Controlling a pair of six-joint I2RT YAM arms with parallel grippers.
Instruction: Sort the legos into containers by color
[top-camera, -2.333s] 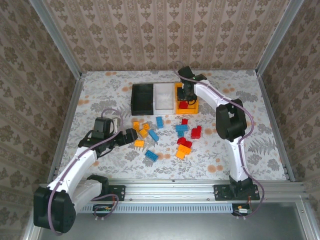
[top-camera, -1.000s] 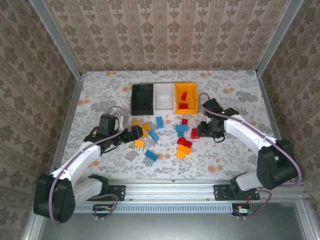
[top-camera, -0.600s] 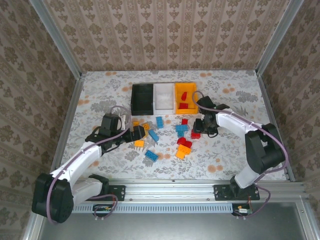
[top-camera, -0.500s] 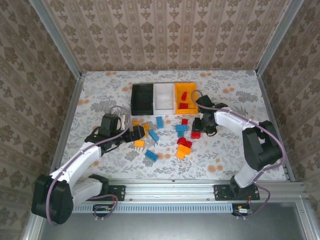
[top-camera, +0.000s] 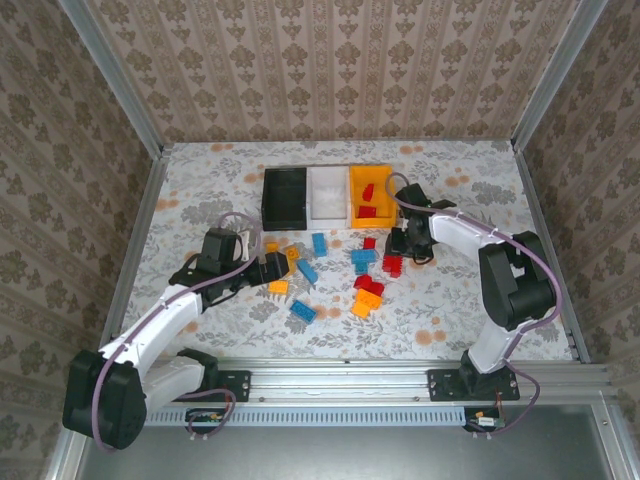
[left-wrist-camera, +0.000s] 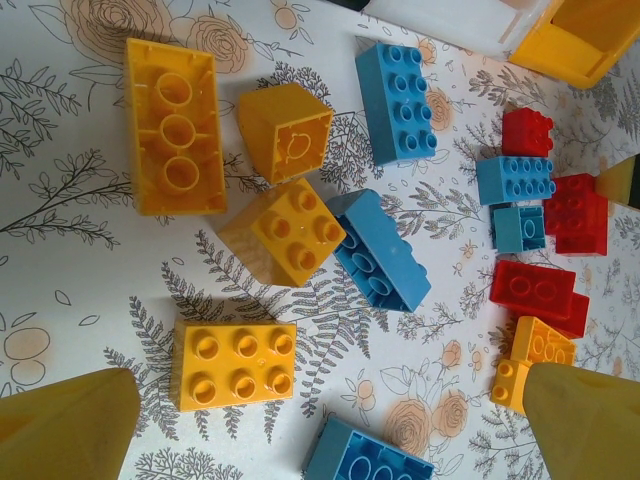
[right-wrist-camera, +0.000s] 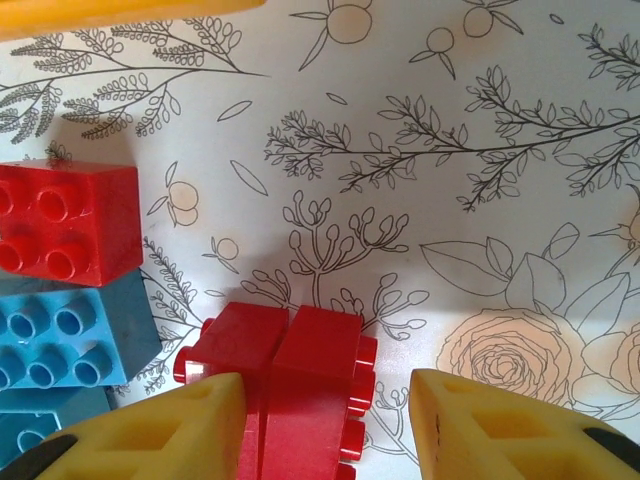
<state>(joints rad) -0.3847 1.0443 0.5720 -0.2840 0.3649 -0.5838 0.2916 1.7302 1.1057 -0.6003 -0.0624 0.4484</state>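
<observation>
Three joined containers stand at the back: black, white and orange, the orange one with red legos inside. Loose legos in red, blue and yellow lie in front of them. My right gripper is open and straddles a pair of red bricks lying on their side; its left finger is against them, while the right finger stands apart. My left gripper hangs wide open above a yellow six-stud brick and a blue brick.
Other yellow bricks and blue bricks lie just beyond the left gripper. A red four-stud brick and a blue one sit left of the right gripper. Patterned walls and metal rails bound the table.
The right arm came down from the orange bin to the red bricks at the pile's right, and its jaws have widened slightly. The left gripper edged toward the yellow bricks.
</observation>
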